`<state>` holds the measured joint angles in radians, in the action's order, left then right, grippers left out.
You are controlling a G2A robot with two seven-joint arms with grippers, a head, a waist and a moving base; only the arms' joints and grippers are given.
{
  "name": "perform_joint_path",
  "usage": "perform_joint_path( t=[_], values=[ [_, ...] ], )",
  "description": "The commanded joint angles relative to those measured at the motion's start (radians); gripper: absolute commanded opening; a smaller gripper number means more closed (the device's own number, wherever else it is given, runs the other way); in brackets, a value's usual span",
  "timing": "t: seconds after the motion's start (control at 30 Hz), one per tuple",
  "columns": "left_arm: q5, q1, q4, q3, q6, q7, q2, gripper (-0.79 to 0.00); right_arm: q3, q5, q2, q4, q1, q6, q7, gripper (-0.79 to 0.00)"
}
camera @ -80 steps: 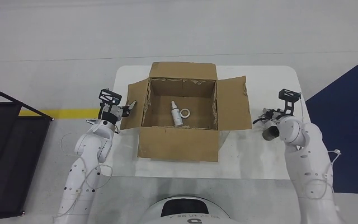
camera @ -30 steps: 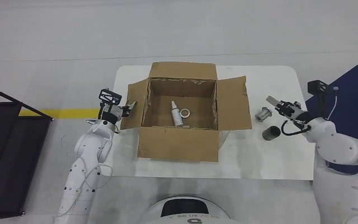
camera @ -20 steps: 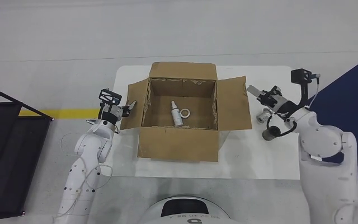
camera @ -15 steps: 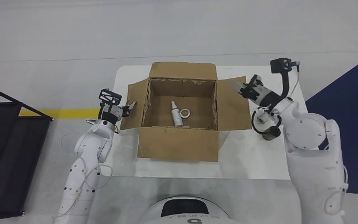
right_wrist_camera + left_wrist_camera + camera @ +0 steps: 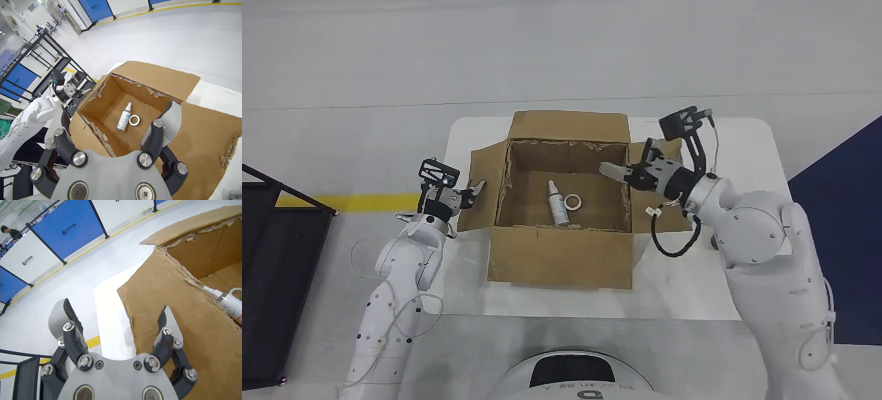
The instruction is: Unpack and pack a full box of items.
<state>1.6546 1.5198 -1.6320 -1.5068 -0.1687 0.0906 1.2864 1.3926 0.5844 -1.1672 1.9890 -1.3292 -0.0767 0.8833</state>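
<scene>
**Me:** Two items lie on the floor of the open box (image 5: 560, 258), which stands in the middle of the table (image 5: 672, 292). One is a white spray bottle (image 5: 558, 204) on its side. The other is a pale flat ring (image 5: 575, 202), touching the bottle on its right.

**Colleague:** Grippers?

**Me:** The right gripper (image 5: 620, 170) hangs over the box's right rim, fingers spread wide, nothing in them. The left gripper (image 5: 115, 306) sits by the left flap (image 5: 482, 186), also spread wide and empty. Whether a pad touches the cardboard, I cannot tell from the wrist view.

**Colleague:** Handling?

**Me:** My guess is that the bottle is light, stiff plastic, smooth and round, so likely to roll or slip. I'd close across the middle of its body, not the thin nozzle. The ring looks rigid and offers little edge, so I'd pinch one side through its hole. I'd take the bottle first.
</scene>
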Motion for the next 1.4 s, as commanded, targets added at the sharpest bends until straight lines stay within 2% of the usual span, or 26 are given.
perform_joint_path(
  t=[0.0, 0.1, 0.27, 0.43, 0.57, 0.67, 0.8, 0.97, 1.37],
  values=[
    [0.000, 0.000, 0.000, 0.000, 0.000, 0.000, 0.000, 0.000, -0.026, -0.050, -0.002, -0.081, 0.039, 0.011, 0.046, 0.000],
    [0.000, 0.000, 0.000, 0.000, 0.000, 0.000, 0.000, 0.000, -0.078, -0.005, -0.005, -0.168, 0.099, 0.079, 0.089, 0.000],
    [0.000, 0.000, 0.000, 0.000, 0.000, 0.000, 0.000, 0.000, -0.119, -0.005, -0.008, -0.171, 0.122, 0.098, 0.092, 0.000],
    [-0.003, -0.002, -0.003, -0.006, 0.010, -0.002, 0.000, 0.000, -0.057, 0.006, 0.003, -0.089, 0.060, 0.084, 0.044, 0.000],
    [-0.048, -0.016, -0.027, -0.061, 0.047, -0.007, -0.003, 0.000, 0.006, 0.046, 0.015, -0.045, -0.001, 0.119, 0.054, 0.000],
    [-0.066, -0.010, -0.072, -0.103, 0.047, -0.019, -0.008, 0.000, 0.033, 0.019, 0.020, -0.072, -0.019, 0.111, 0.074, 0.000],
    [-0.079, 0.033, -0.152, -0.143, 0.039, -0.034, -0.012, 0.000, 0.040, -0.011, 0.023, -0.133, -0.015, 0.099, 0.098, 0.000],
    [-0.082, 0.074, -0.210, -0.158, 0.024, -0.033, -0.015, 0.000, -0.015, -0.042, 0.021, -0.202, 0.032, 0.072, 0.134, 0.000],
    [-0.084, 0.086, -0.216, -0.160, 0.032, -0.033, -0.018, 0.000, -0.203, -0.087, -0.004, -0.327, 0.186, 0.041, 0.134, 0.000]
  ],
)
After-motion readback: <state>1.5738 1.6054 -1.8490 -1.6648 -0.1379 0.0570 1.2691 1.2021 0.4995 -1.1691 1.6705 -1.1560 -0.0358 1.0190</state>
